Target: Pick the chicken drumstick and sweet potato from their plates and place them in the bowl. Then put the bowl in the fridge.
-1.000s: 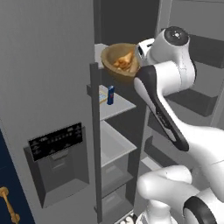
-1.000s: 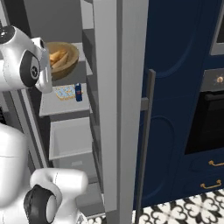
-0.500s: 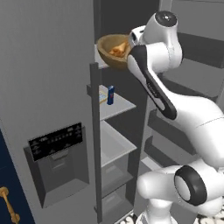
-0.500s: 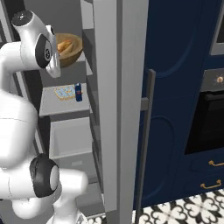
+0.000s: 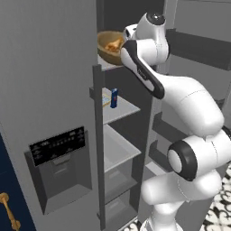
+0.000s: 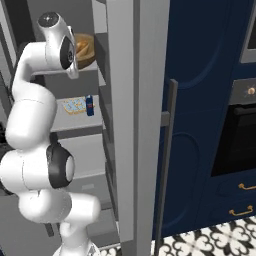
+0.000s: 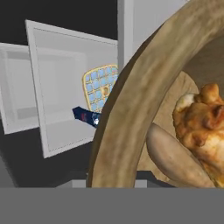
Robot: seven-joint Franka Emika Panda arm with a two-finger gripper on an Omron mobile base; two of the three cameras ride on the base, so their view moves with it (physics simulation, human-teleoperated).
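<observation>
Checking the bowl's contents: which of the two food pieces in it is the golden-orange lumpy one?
The chicken drumstick, bumpy and golden-orange. The sweet potato beside it in the bowl is smooth and pale tan.

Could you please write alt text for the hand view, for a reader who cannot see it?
A round brown wooden bowl fills the right side, holding a golden-orange chicken drumstick and a pale tan sweet potato. Behind it, white fridge shelves carry a small dark blue can.
</observation>
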